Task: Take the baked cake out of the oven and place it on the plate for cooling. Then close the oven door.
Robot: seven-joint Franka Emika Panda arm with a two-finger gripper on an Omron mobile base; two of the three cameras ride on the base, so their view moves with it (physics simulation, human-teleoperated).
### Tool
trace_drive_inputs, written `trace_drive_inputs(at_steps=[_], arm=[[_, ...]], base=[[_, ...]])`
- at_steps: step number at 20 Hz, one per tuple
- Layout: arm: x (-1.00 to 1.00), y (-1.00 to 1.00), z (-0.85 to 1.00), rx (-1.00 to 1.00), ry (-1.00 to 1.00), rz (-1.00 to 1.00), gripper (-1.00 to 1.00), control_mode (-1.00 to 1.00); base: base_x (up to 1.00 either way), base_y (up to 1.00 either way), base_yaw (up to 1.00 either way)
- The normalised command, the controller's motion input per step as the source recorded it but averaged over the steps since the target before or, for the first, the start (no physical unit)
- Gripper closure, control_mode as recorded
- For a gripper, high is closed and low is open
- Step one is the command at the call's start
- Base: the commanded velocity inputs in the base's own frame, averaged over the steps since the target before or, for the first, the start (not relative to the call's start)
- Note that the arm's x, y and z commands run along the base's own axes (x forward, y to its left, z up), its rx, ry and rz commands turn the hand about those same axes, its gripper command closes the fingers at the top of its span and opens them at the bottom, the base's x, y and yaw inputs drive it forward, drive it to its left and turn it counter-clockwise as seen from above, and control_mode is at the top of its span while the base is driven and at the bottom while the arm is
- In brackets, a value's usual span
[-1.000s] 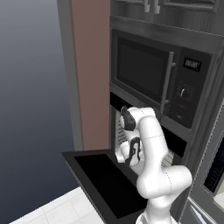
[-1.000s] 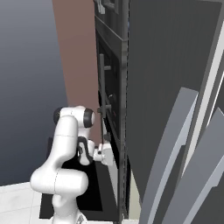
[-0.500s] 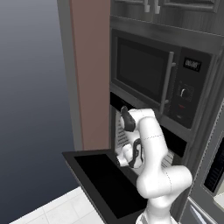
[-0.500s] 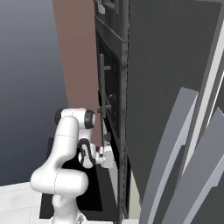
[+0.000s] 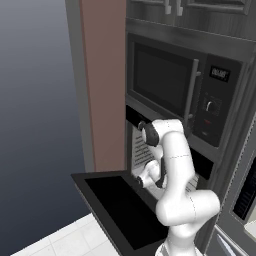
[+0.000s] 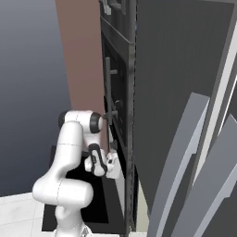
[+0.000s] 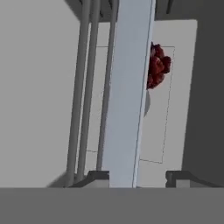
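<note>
The oven door (image 5: 117,207) lies folded down flat, a black panel jutting out below the oven (image 5: 145,155) opening. The arm bends over the door's inner edge and the pincer (image 5: 141,179) sits at the mouth of the oven, just above the door; from the right it shows at the opening too (image 6: 112,165). In the hand view its fingertips (image 7: 98,177) stand apart, released, with a pale flat bar (image 7: 127,96) running between them. Beside that bar run rack wires (image 7: 87,87). Past the bar's far side a dark red lumpy cake (image 7: 156,65) rests on a light tray (image 7: 179,100) inside the oven. The microwave (image 5: 185,95) sits above.
</note>
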Motion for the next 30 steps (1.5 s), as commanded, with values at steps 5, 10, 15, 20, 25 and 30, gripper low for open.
trace_drive_inputs(at_steps=[5,10,15,20,25,30], arm=[[0.0,0.05,-0.17,0.15,0.26,0.14,-1.0,-1.0],[-0.11,0.19,-0.32,0.14,0.23,0.14,-1.0,-1.0],[-0.25,0.4,-0.41,0.11,0.23,0.12,-1.0,-1.0],[-0.28,0.47,-0.33,0.11,0.25,0.12,-1.0,-1.0],[-0.41,0.5,-0.24,0.13,0.29,0.13,-1.0,-1.0],[-0.58,0.58,-0.23,0.12,0.25,0.14,-1.0,-1.0]], base=[[0.0,0.0,0.0],[0.0,0.0,0.0],[0.0,0.0,0.0],[0.0,0.0,0.0],[0.0,0.0,0.0],[0.0,0.0,0.0]])
